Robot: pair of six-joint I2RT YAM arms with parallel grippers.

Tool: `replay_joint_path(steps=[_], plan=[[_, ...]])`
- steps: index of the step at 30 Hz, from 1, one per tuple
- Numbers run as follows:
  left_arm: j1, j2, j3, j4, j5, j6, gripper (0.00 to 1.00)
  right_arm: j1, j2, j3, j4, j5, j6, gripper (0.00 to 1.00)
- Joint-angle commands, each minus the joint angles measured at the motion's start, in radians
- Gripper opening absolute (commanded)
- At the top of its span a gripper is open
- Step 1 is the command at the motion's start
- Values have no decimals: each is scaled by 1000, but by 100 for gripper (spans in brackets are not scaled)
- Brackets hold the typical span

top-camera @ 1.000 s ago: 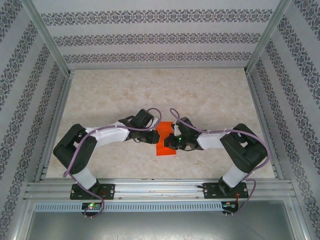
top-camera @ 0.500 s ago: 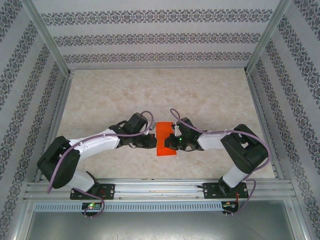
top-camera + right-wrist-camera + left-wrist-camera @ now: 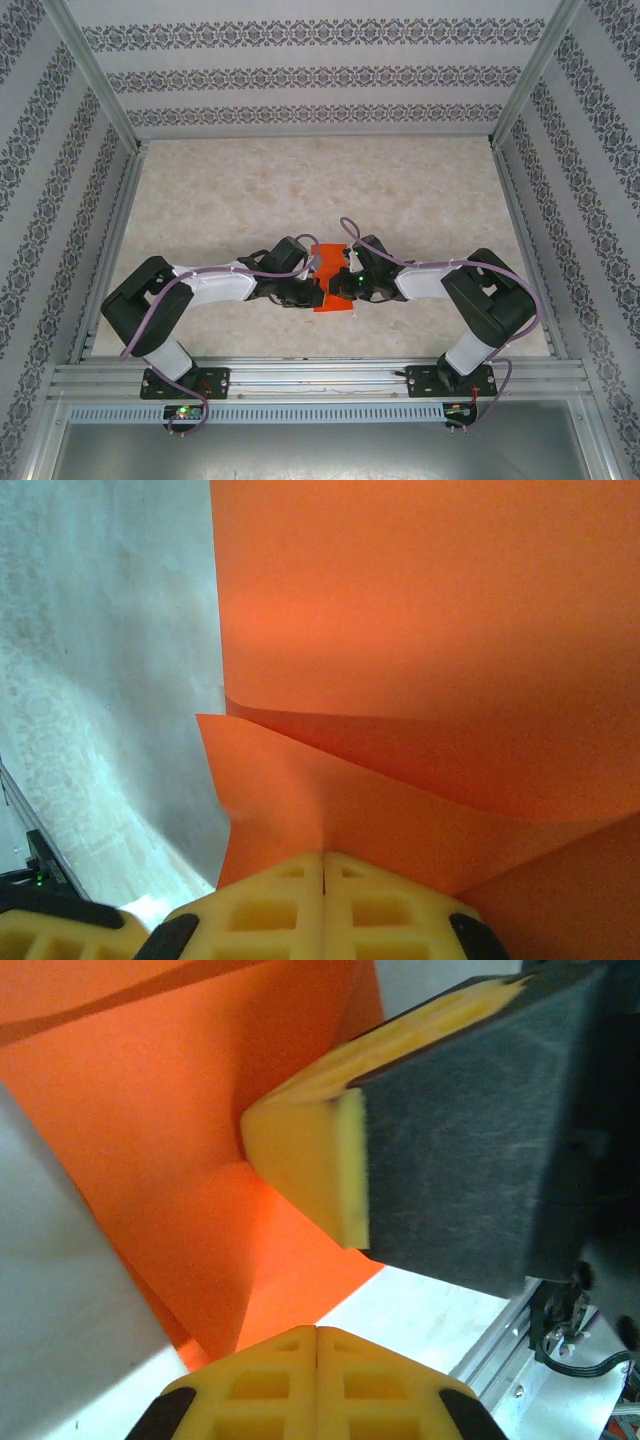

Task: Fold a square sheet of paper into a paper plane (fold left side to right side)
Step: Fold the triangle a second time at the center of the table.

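The square sheet of paper (image 3: pixel 327 260) is bright orange and lies partly folded on the table between my two grippers. My left gripper (image 3: pixel 312 290) is at its left edge. In the left wrist view its yellow fingertips (image 3: pixel 317 1332) are shut at the near edge of the paper (image 3: pixel 180 1140), and no paper shows in their seam. My right gripper (image 3: pixel 338 285) comes in from the right. Its finger (image 3: pixel 300 1150) meets the sheet where creases spread out. In the right wrist view the right gripper (image 3: pixel 322 856) is shut on the paper (image 3: pixel 420 630), and a crease rises from its seam.
The pale marbled table (image 3: pixel 320 180) stretches beyond the paper. Patterned walls with metal posts close it in on three sides. An aluminium rail (image 3: pixel 320 375) carrying both arm bases runs along the near edge, and it also appears in the left wrist view (image 3: pixel 520 1360).
The left arm drew back to the left, then returned to the paper's left edge, a little nearer me. Its jaws closed. The right arm and paper stayed still.
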Motion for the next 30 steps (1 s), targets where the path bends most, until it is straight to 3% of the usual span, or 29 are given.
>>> replay_joint_path(steps=[1, 30], plan=[[-11, 18, 7, 44, 11, -9, 2, 15, 21, -29, -90, 39, -9, 0], [-11, 68, -40, 21, -40, 14, 2, 15, 17, -13, -105, 29, -18, 0]])
